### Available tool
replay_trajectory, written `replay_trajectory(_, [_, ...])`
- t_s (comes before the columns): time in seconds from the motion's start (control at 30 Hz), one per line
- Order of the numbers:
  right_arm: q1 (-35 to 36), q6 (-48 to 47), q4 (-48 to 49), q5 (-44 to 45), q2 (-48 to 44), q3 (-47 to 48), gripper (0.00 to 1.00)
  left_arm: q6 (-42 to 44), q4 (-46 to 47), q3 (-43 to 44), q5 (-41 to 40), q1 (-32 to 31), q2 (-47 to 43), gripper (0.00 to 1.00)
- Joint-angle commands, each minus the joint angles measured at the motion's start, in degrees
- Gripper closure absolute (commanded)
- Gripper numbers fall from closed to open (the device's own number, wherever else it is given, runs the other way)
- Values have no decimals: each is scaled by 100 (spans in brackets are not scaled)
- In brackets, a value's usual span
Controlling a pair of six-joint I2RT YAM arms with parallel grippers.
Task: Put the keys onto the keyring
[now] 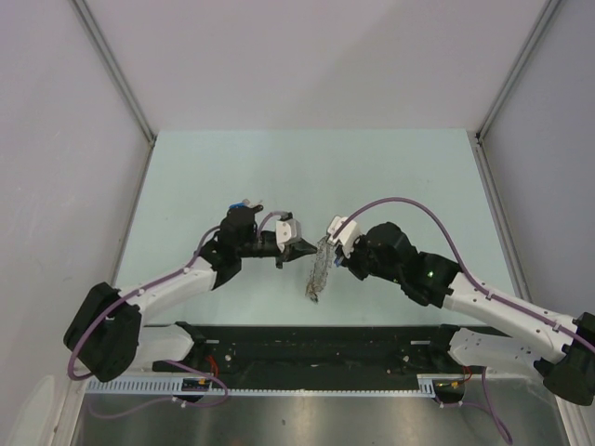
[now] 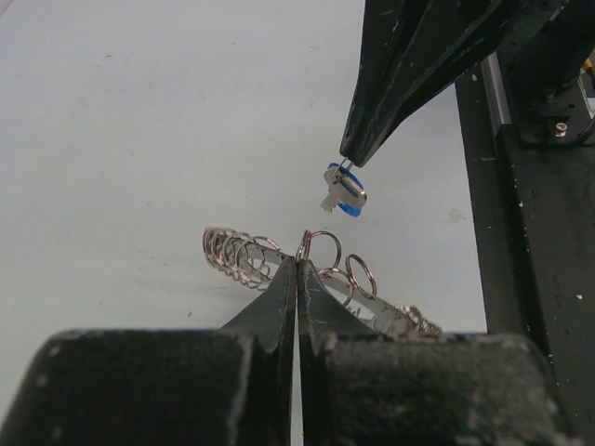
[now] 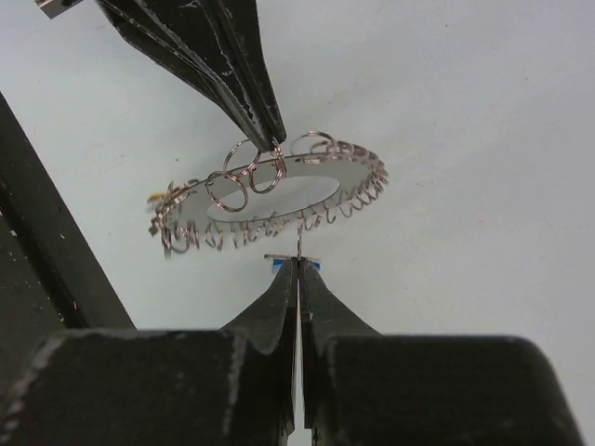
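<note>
1. The left claw (image 2: 297,263) was pressed together on the looped fringe of the keyring (image 2: 237,253), at frame centre.
2. The right claw (image 2: 348,156) pinched a blue key (image 2: 345,190) at upper right, just above the fringe and not touching it.
3. Judged: the key must come down-left onto a loop.

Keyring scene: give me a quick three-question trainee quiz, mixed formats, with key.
1. True or false: the right tool is shut on nothing.
2. The left tool pinches: A) the keyring; B) a yellow key; C) nothing.
3. Fill in: the key in the right tool has a ____ head.
Key: 1 false; 2 A; 3 blue.
</note>
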Motion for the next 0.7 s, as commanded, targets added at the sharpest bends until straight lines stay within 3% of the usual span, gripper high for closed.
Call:
replay_trajectory(0.0, [32, -250, 109, -297, -77, 215, 100, 144, 67, 321, 405, -49, 58, 100])
replay_trajectory(0.37, [32, -303, 267, -642, 248, 232, 100, 65, -65, 373, 326, -198, 269, 100])
replay_trajectory(0.67, [32, -312, 311, -440, 354, 223, 100, 100, -162, 417, 308, -269, 322, 100])
